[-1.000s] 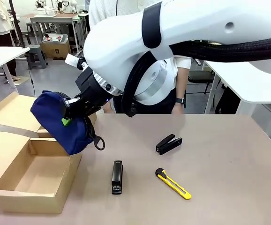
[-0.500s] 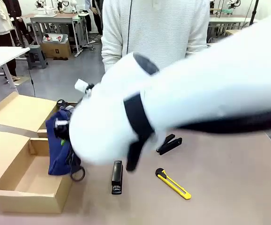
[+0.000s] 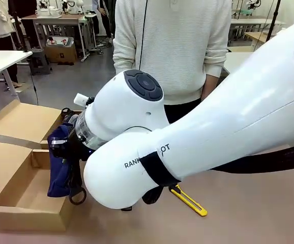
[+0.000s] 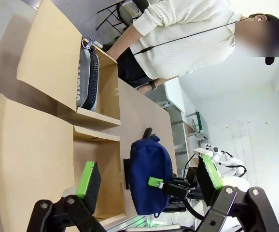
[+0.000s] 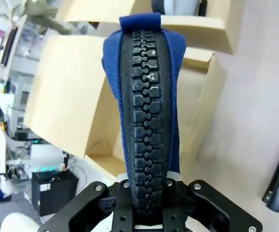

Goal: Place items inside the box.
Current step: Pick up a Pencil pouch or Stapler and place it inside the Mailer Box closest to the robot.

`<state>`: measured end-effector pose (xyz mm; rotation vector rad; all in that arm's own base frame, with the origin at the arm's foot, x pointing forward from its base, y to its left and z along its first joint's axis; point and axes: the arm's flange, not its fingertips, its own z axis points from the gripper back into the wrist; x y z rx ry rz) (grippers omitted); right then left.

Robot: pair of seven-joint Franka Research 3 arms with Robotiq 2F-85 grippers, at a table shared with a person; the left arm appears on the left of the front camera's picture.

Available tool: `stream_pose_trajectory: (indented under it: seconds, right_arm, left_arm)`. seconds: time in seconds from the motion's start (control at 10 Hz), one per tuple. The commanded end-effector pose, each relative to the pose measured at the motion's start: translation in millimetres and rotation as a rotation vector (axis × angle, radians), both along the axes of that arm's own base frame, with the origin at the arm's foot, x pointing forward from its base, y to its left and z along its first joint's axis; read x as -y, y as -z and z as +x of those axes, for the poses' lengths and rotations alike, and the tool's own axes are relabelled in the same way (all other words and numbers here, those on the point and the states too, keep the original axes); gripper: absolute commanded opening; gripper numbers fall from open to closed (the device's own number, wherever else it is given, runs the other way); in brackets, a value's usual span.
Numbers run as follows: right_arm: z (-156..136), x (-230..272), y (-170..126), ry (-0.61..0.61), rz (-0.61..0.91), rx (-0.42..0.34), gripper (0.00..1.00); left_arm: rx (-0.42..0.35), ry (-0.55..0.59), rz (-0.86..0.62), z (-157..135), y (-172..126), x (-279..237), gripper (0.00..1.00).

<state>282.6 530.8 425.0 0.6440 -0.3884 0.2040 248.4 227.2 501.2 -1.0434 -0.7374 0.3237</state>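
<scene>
Navy zip pouch (image 5: 146,111), chunky black zipper along its edge, clamped by right gripper (image 5: 149,192) at tan box's (image 3: 30,219) right wall; left gripper (image 4: 148,175) spread wide, holding nothing.

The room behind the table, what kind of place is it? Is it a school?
Most likely a robot lab or workshop, not a classroom: a big white robot arm works at the tan table, and plain work tables with gear stand on a grey floor behind.
</scene>
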Motion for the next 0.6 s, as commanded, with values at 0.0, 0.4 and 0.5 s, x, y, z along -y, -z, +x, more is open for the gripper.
stream_pose_trajectory:
  seconds: [0.0,0.4,0.5]
  right_arm:
    - [11,-1,1,-0.063,-0.037,-0.044,0.08]
    - [2,-41,-38,0.054,-0.071,-0.138,0.08]
    - [0,-52,-41,0.178,-0.113,-0.119,0.08]
  left_arm:
    - [0.037,0.003,-0.004,1,0,0,1.0]
    - [0.037,0.003,-0.004,1,0,0,1.0]
    - [0.037,0.003,-0.004,1,0,0,1.0]
